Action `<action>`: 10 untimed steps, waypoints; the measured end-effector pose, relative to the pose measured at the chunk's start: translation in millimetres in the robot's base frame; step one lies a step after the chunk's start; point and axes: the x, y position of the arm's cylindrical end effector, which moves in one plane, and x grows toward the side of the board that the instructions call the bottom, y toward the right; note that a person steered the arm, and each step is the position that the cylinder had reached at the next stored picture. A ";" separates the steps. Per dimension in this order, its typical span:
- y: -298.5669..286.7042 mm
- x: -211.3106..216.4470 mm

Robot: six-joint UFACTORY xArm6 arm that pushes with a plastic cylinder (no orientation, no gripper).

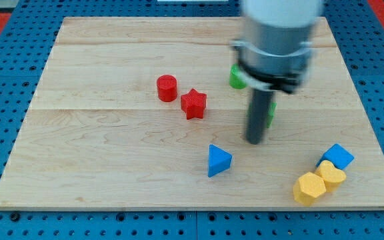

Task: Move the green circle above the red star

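The red star (pixel 193 103) lies near the board's middle. A green block (pixel 236 77), rounded where it shows and probably the green circle, sits to the star's upper right, half hidden by the arm's body. Another green block (pixel 271 112) peeks out just to the right of the rod; its shape is hidden. My tip (pixel 255 141) rests on the board below both green blocks and to the lower right of the red star. It is close to the second green block and apart from the star.
A red cylinder (pixel 167 88) stands just left of the star. A blue triangle (pixel 219 161) lies below the star. At the lower right a blue cube (pixel 338 157) and two yellow blocks (pixel 331 175) (pixel 309 188) cluster near the board's edge (pixel 199 208).
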 end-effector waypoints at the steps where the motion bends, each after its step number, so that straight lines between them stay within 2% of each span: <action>1: 13.3 -18.9; 3: -88.8 -79.8; 4: -44.3 -50.3; 5: 26.0 -77.9; 6: 16.1 -131.9; 7: -30.9 -153.8; 8: -86.5 -158.5; 9: -102.4 -151.7; 10: -100.2 -165.6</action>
